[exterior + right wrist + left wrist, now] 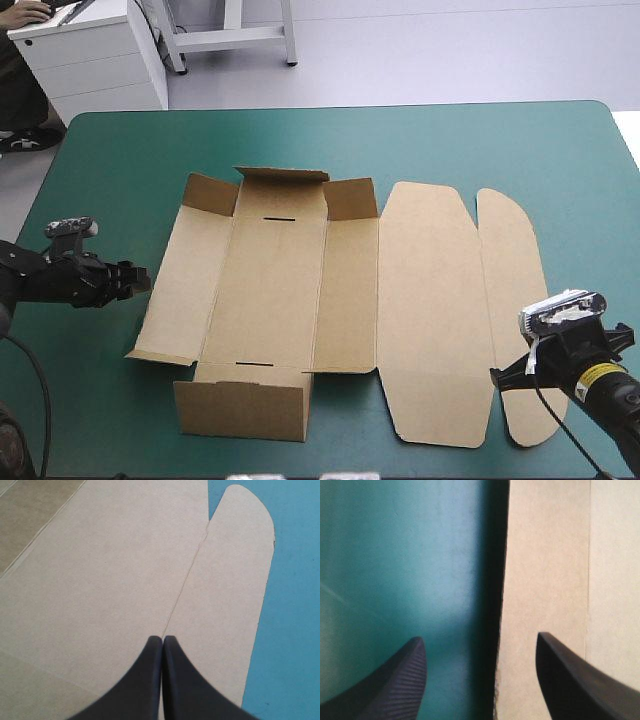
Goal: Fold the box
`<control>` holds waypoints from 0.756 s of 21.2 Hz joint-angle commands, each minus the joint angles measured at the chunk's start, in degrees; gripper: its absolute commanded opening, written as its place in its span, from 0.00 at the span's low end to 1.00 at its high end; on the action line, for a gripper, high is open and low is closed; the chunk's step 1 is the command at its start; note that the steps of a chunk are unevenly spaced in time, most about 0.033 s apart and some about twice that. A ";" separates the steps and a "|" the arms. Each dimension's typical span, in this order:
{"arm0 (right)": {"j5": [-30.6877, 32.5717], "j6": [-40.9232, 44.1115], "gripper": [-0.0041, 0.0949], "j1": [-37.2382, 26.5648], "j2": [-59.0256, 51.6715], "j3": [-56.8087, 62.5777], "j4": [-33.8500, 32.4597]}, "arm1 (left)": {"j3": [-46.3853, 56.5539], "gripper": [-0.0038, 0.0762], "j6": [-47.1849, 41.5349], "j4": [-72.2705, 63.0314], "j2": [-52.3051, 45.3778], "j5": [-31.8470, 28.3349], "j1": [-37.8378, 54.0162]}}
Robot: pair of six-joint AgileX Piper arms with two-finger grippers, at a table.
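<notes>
Watching the feeds, I see the brown box lying spread out around the middle of the bench, on its teal-green cover. Most of the sheet is flat. The near wall stands upright at the edge closest to me. The far wall is raised too, with a small flap angled up on each side of it. The lid panel lies flat to the right of the tray part, and the rounded flap lies flat beyond it.

My left claw sits low at the box's left edge, its black fingers well apart and holding nothing. From its wrist camera, the left claw straddles that edge. One finger is over bare cover and the other is over brown board, with the edge running between them. I cannot tell whether either finger touches the board.

My right claw is at the near right of the sheet. In its own view the right claw has its fingers pressed together into one point, with nothing between them. It points along the crease where the lid panel meets the rounded flap, board showing on both sides. I cannot say whether the tips rest on the board or hang just above it.
</notes>
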 commanded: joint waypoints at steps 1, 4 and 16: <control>-3.42 -1.15 0.02 -0.20 -0.03 -1.53 -0.21 | -1.91 0.61 1.55 -3.39 1.29 3.44 0.12; -3.42 -1.15 0.02 -0.20 -0.03 -1.53 -0.21 | -1.91 0.61 5.03 -7.79 4.76 10.41 0.12; -3.42 -2.06 0.02 -0.20 -0.03 -1.53 -0.21 | -1.91 0.61 4.54 -13.91 10.92 21.38 -5.28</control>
